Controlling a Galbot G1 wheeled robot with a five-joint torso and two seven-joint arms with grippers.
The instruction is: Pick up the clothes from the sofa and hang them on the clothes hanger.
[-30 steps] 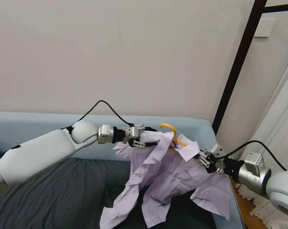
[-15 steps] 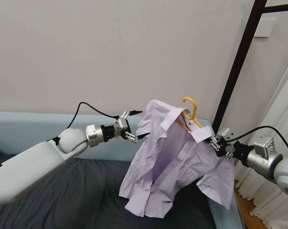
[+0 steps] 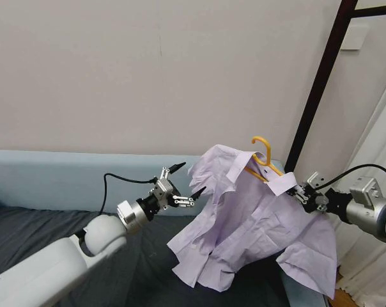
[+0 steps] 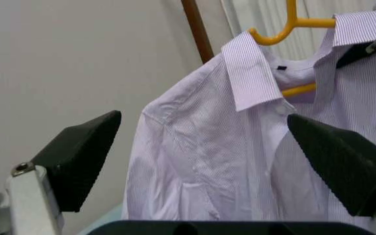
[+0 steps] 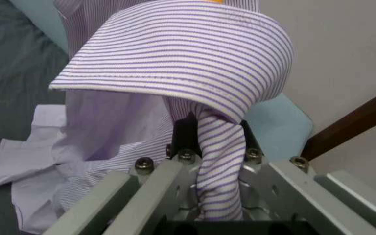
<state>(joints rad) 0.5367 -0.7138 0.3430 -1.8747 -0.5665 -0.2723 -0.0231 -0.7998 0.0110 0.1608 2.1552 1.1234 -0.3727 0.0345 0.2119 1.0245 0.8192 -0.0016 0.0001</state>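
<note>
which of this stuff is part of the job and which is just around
Job: shirt, hanger, sofa, right hand shut on the shirt, left hand open beside it.
Just around: dark cover, curtain.

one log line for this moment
right gripper: shut on shirt collar | left gripper: open, beside shirt | shirt: on hanger, held above sofa

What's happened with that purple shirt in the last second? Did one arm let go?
Yes. The left pincer let go of the shirt and drew back, a little higher; it is now open, clear of the cloth. The right pincer raised the shirt and its yellow hanger higher above the sofa. Unchanged: the right pincer's grip by the collar, the hanger inside the shirt.
</note>
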